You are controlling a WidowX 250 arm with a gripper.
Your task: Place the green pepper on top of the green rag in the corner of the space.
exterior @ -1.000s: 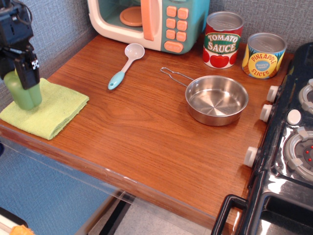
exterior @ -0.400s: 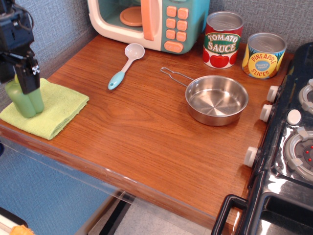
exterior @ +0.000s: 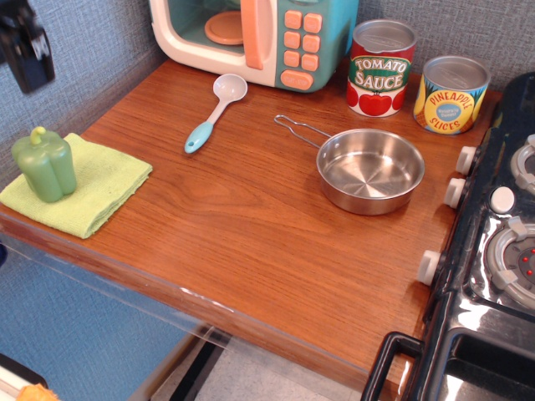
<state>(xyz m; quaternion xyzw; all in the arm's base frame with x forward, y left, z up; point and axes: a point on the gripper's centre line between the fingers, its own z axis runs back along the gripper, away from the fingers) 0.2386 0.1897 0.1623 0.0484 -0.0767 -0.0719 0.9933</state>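
Observation:
The green pepper (exterior: pixel 43 164) stands upright on the green rag (exterior: pixel 84 185), stem up, at the rag's left part. The rag lies flat in the front left corner of the wooden counter (exterior: pixel 251 225). My gripper (exterior: pixel 25 52) is up at the top left edge of the view, well above the pepper and apart from it. Only its black lower part shows, and it holds nothing.
A steel pan (exterior: pixel 370 170) sits at the right middle. A blue-handled spoon (exterior: pixel 214 110) lies near a toy microwave (exterior: pixel 251 38) at the back. A tomato sauce can (exterior: pixel 381 67) and a pineapple can (exterior: pixel 451 93) stand at the back right. A toy stove (exterior: pixel 501 251) borders the right side.
My gripper was closed on the pepper over the rag. It has let go and risen up and to the left. The pepper stays on the rag.

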